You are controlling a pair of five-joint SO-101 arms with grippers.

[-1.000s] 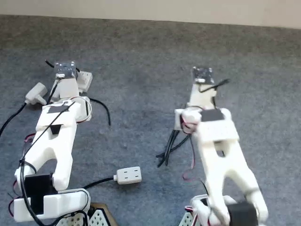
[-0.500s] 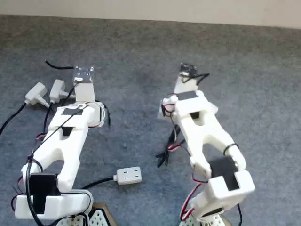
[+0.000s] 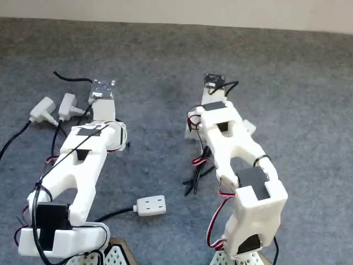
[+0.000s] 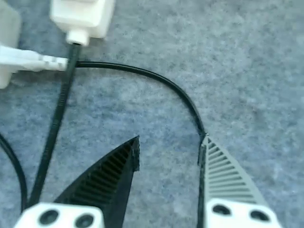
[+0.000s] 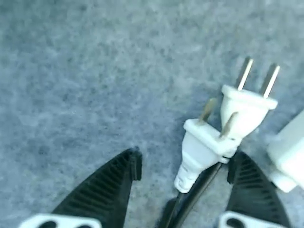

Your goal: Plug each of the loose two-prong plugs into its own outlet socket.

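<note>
Two-prong plugs lie loose on the carpet between my right jaws, spread to straddle one; my left jaws, also spread, hang over a black cord.

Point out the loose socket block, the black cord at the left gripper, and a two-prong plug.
socket block [image 3: 150,205], high view, its top face.
black cord [image 4: 156,77], left wrist view, the curved stretch.
two-prong plug [image 5: 204,142], right wrist view, its white body.

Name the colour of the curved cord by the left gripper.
Black cord; clearest in left wrist view.
</note>
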